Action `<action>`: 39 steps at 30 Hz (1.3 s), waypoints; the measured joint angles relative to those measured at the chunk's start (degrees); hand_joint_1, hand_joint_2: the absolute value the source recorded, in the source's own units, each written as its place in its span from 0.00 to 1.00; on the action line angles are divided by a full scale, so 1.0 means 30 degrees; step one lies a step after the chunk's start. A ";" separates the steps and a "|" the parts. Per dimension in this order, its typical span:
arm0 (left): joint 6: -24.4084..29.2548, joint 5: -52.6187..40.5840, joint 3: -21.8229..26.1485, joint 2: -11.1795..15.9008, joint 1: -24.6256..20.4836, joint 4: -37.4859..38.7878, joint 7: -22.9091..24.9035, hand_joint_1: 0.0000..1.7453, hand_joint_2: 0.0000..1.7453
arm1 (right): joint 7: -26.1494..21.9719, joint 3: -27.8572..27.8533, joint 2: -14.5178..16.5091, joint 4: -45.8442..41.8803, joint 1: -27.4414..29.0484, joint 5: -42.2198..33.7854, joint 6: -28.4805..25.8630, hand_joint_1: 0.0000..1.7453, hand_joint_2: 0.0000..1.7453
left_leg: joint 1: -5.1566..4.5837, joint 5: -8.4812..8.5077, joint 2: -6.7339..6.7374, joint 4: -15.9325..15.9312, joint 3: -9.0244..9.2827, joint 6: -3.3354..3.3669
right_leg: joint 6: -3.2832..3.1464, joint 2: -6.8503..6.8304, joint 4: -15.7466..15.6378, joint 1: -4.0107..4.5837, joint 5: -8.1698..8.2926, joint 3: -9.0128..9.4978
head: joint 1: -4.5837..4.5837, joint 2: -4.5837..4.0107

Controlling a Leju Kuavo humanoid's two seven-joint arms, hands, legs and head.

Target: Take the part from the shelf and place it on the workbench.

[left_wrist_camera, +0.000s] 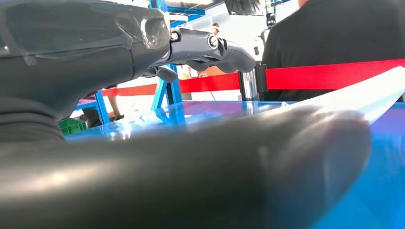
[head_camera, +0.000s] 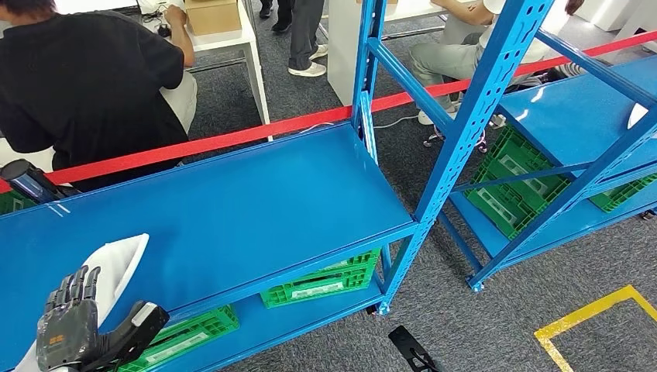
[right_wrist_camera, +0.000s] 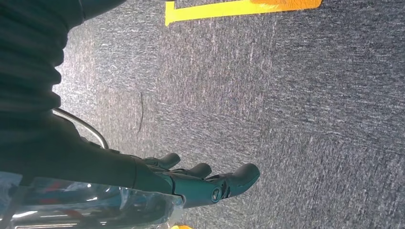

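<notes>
From the head view the left robot hand lies over the white part on the blue shelf, grip unclear, while the right wrist view shows the right robot hand open above grey carpet.

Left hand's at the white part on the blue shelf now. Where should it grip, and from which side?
Grip the white part across its wide near end, probably from the shelf's front edge. It is curved, with a raised edge standing up off the shelf, and the far end is broad. The left hand already sits at that near end with fingers over it.
</notes>
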 joint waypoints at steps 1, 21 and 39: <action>-0.0221 -0.0120 -0.0016 0.0000 -0.0053 0.0053 0.0027 0.00 1.00 | -0.0018 -0.0002 0.0005 0.0005 -0.0013 0.0020 0.0009 0.00 1.00 | 0.0000 0.0000 0.0000 0.0000 0.0000 0.0000 | 0.0000 0.0000 0.0000 0.0000 0.0000 0.0000 | 0.0000 0.0000; -0.0860 -0.1671 -0.0690 -0.0100 -0.1429 0.1853 0.0437 0.00 1.00 | -0.0235 -0.0543 0.0596 0.0678 -0.0430 0.0872 0.0435 0.00 1.00 | -0.0003 0.0002 0.0001 -0.0001 0.0010 0.0003 | 0.0000 0.0001 0.0001 -0.0003 0.0001 0.0012 | 0.0000 0.0000; -0.1115 -0.1436 -0.0829 -0.0100 -0.1673 0.1935 0.0424 0.16 1.00 | -0.0211 -0.0690 0.0676 0.0801 -0.0418 0.1009 0.0430 0.00 1.00 | -0.0002 0.0006 -0.0001 -0.0003 0.0031 0.0001 | -0.0001 -0.0002 0.0002 -0.0002 0.0002 0.0033 | 0.0002 0.0000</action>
